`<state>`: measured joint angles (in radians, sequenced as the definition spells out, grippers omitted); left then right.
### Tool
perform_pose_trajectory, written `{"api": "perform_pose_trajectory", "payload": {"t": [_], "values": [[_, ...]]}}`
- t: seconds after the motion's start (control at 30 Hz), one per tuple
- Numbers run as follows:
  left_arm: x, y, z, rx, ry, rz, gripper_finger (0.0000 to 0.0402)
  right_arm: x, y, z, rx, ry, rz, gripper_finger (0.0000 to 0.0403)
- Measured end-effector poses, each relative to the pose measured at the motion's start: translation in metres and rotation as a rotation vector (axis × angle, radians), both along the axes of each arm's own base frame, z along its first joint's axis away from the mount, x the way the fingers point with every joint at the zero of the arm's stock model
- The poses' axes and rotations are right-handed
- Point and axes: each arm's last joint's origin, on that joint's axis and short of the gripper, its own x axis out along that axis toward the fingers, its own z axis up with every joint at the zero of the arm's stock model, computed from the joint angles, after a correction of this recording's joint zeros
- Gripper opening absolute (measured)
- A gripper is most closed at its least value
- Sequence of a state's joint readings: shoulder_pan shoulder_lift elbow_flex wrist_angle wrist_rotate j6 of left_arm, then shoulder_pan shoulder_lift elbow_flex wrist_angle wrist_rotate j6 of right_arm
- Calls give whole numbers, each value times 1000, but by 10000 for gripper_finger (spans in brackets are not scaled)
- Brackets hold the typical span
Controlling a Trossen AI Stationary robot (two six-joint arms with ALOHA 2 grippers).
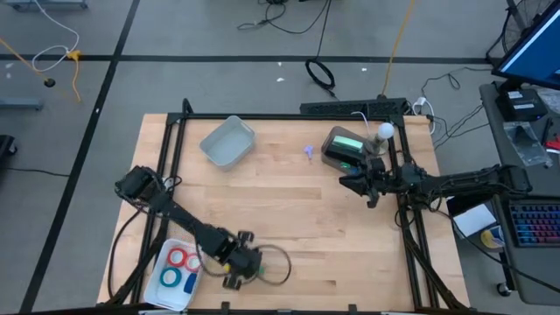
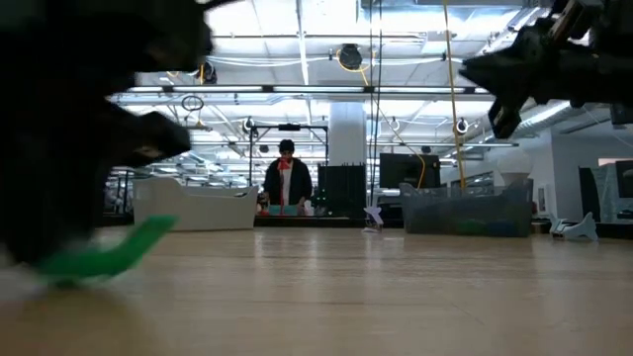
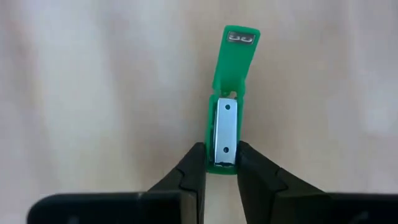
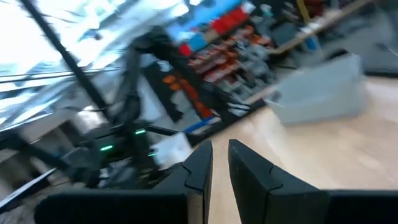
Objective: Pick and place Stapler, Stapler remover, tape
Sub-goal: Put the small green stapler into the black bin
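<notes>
Clearly the grasp step is in hand: the left hand (image 3: 221, 163) has its fingers nearly shut on the rear end of the green stapler (image 3: 227, 109), low at the near edge of the table (image 1: 289, 201), just beside the white tray (image 1: 161, 293) holding the tape (image 1: 184, 259). Its top arm is flipped open, so the long axis runs straight away from the hand. Next comes a lift and a carry, probably to a bin. The right hand (image 1: 357, 182), nearly closed and empty, is moving above the far right.
</notes>
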<state>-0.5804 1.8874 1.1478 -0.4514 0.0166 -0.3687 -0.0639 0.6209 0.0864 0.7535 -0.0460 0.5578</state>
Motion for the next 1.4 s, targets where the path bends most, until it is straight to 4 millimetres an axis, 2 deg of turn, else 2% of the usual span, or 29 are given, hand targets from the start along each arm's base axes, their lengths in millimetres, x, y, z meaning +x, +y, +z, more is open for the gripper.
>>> {"api": "perform_pose_trajectory", "payload": {"t": [0.13,0.33,0.57,0.73,0.87,1.13,1.27,1.4], "values": [[9,25,20,-5,-35,66,63,-1,2,6,-45,-63,56,43],[25,79,51,-32,-119,180,67,-1,2,6,-130,-67,40,43],[38,147,100,-225,-323,348,70,0,0,6,-261,-53,-42,43],[42,196,133,-376,-513,495,67,6,-2,21,-372,-66,-111,43],[46,230,150,-507,-649,566,70,17,-4,39,-471,4,-161,43],[45,263,156,-637,-700,604,68,46,-10,76,-705,177,-246,53],[44,267,158,-670,-695,611,71,59,-15,89,-770,189,-271,89],[44,267,159,-685,-695,601,69,70,-20,94,-809,212,-284,141]]}}
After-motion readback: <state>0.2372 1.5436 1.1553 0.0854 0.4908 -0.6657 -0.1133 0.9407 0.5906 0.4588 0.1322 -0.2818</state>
